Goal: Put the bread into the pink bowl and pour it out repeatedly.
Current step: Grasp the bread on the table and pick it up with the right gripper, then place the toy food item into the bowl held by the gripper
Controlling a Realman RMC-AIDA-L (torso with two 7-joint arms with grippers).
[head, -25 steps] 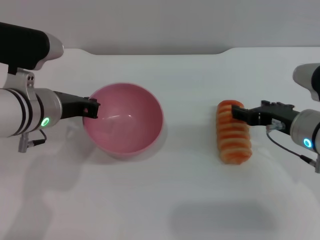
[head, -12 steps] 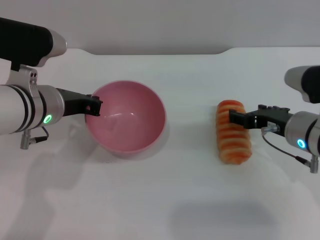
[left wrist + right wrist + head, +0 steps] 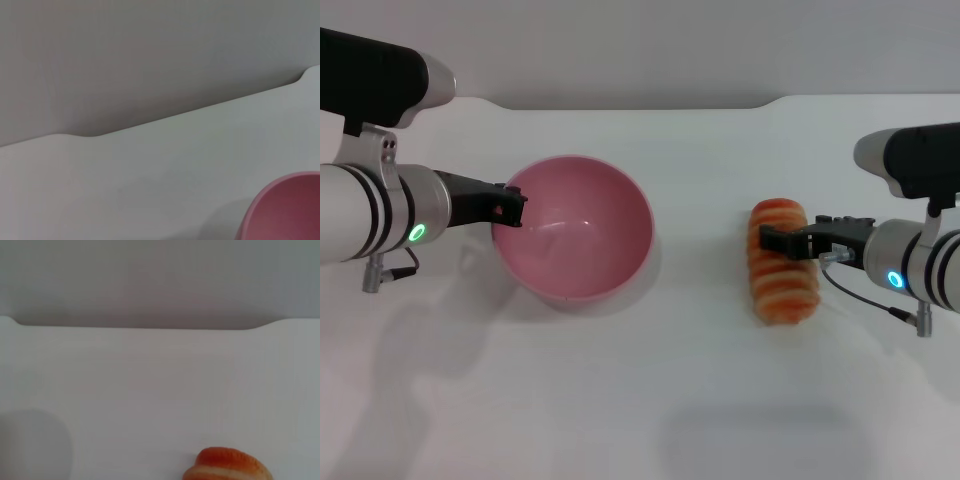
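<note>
Head view: round, glossy pink plastic bowl [image 3: 575, 240] upright on the white table [image 3: 650, 400], its left rim pinched by the closed black fingers of the left gripper [image 3: 510, 208]; elongated, ridged orange toy loaf with pale cross stripes [image 3: 782, 262] lying on the table well to the right of the bowl; right gripper [image 3: 768, 240] over the loaf's far half, fingers touching it; whether they clamp it cannot be told.

the pink bowl [image 3: 577, 240] sits left on the table [image 3: 650, 400], the bread [image 3: 782, 262] well apart at right.
</note>
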